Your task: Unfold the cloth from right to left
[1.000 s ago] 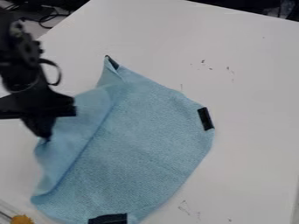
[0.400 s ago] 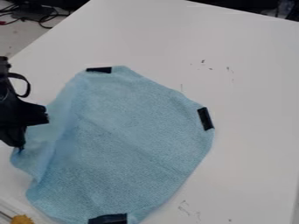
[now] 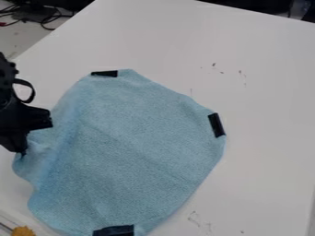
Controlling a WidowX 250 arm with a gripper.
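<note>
My gripper point(image 3: 23, 152) is at the left edge of the view, its tips shut on the left part of the blue cloth point(image 3: 138, 143). Most of the cloth lies spread on the white table, with wrinkles beside the gripper and a soft ridge down its left side. Black patches mark the cloth at its top, right and bottom edges. The gripper's body covers a little of the cloth's upper left border.
The white table point(image 3: 265, 92) extends right of the cloth and behind it. A yellow-orange object point(image 3: 23, 231) sits in the bottom left corner beside a clear edge. Dark cables point(image 3: 46, 17) lie beyond the table at the top left.
The gripper has moved left with the cloth's left part, and the fold there has opened out. The top black patch now lies flatter. Since the middle frame, the gripper has barely shifted.
</note>
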